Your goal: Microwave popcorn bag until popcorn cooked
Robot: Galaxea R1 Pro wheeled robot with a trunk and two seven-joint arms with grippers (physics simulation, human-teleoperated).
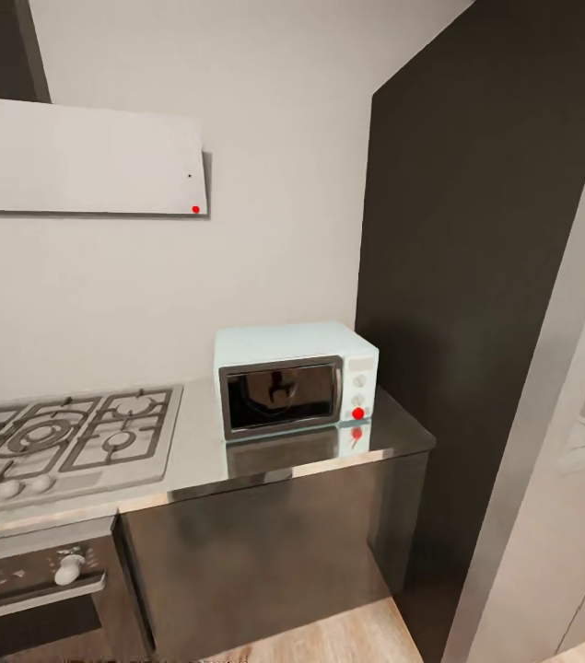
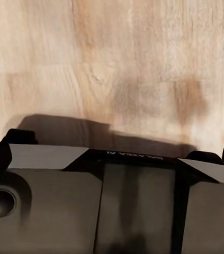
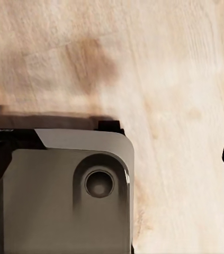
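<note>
From my head camera, the microwave [image 1: 295,378] sits just below centre, a small boxy oven in pale mint-blue with rounded corners, a dark glossy glass door in a steel-coloured frame, white knobs down its right side and a round red light at its lower right. Its door is closed, and the box stands on the countertop [image 1: 393,433], a smooth grey slab so reflective that it mirrors the oven's front. At about nine o'clock from the microwave lies the steel gas hob [image 1: 62,437], with grey ringed grates and pale round knobs along its front edge. Below the hob, at seven o'clock, a dark oven [image 1: 29,575] shows a white knob. A flat pale range hood [image 1: 80,157] hangs on the plain wall at eleven o'clock, with a small red dot at its corner. A tall matte dark panel [image 1: 476,230] rises at the microwave's two o'clock.

I cannot find the popcorn bag on what I see of the slab.

Both my wrist cameras look down at light wood-grain floor [image 2: 117,63] over my grey, blocky base [image 2: 138,206]. I cannot tell whether either of my grippers is spread or pressed together.
</note>
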